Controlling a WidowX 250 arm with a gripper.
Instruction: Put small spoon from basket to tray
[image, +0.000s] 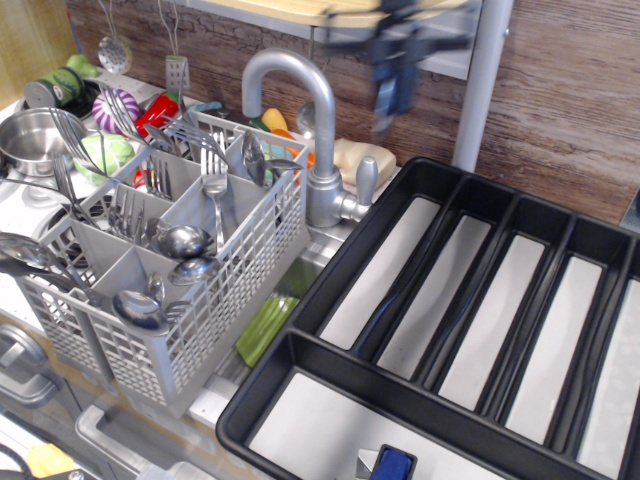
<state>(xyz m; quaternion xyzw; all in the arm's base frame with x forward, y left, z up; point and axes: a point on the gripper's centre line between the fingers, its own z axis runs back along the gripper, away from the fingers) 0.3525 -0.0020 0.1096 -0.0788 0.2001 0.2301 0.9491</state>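
Note:
My gripper (392, 85) shows as a dark, motion-blurred shape at the top centre, above the gap between the faucet and the black tray (335, 262). A short pale streak (383, 120) hangs from it and looks like the small spoon; blur hides its shape and the jaws. The grey lattice basket (235, 290) stands at the left with forks and bigger spoons upright in its compartments. The tray's long compartments at the right have pale bottoms with no cutlery in them.
A curved steel faucet (318, 120) rises between basket and tray, just left of the gripper. A steel pot (25, 140) and toy food sit at the far left. A grey post (482, 80) stands behind the tray. A blue object (393, 465) lies in the tray's front compartment.

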